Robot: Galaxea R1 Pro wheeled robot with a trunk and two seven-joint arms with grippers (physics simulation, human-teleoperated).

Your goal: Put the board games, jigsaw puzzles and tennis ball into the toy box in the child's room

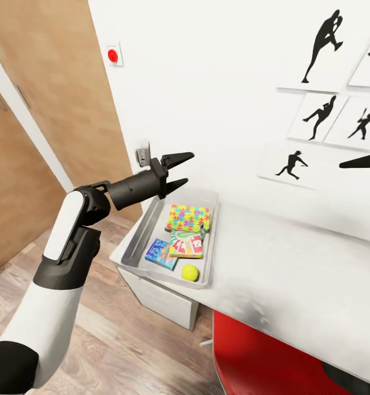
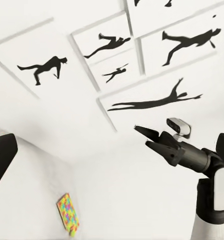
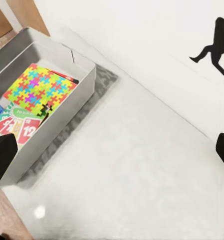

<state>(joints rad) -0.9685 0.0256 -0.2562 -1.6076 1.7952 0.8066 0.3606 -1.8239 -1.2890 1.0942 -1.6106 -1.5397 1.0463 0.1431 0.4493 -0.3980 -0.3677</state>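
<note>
The light grey toy box (image 1: 136,238) sits at the left end of the table (image 1: 284,274). Inside it lie a jigsaw puzzle (image 1: 188,218) (image 3: 39,90) (image 2: 68,214), a red-and-green board game (image 1: 186,244) (image 3: 19,125), a blue board game (image 1: 160,253) and the tennis ball (image 1: 190,272). My left gripper (image 1: 184,171) hangs open and empty above the box's far left corner. My right gripper (image 2: 141,136) is open and empty over the table top, well right of the box; one of its fingers (image 1: 366,161) shows at the head view's right edge.
Black sports silhouette pictures (image 1: 322,115) hang on the white wall behind the table. A wooden door (image 1: 53,93) and a red wall button (image 1: 113,55) are at the left. A red chair (image 1: 251,351) stands under the table beside white drawer fronts (image 1: 157,299).
</note>
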